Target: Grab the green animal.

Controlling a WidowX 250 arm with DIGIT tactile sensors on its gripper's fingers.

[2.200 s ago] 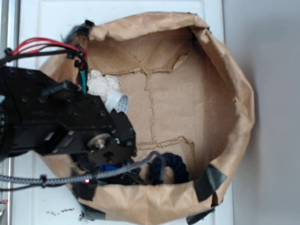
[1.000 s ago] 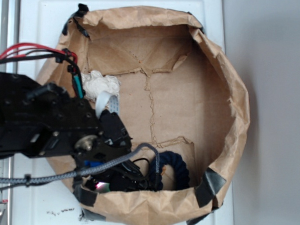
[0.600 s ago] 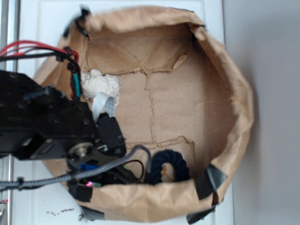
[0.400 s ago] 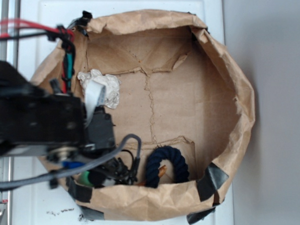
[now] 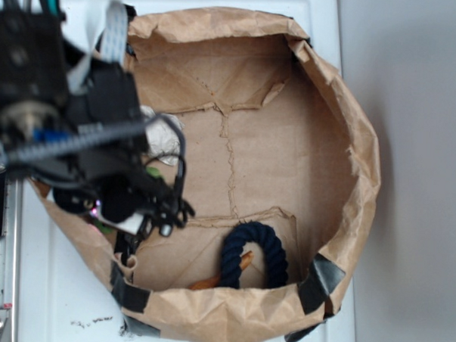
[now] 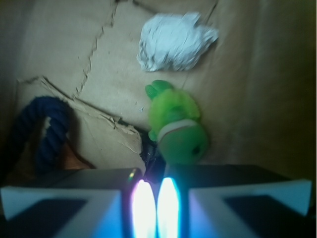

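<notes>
From the exterior view the black arm hung over the left side of the brown paper bag [image 5: 364,169], its gripper [image 5: 154,206] low inside with only slivers of the green animal [image 5: 151,171] peeking out beside it, and the navy rope ring [image 5: 255,252] lay off toward the bag's near wall. On the wrist view the green animal [image 6: 177,124] lay free on the bag's floor beyond the gripper's closed, empty jaws, fingertips in plain view in front of it. The white wad [image 6: 173,42] lay beyond it, and the rope ring [image 6: 44,129] off to the left.
</notes>
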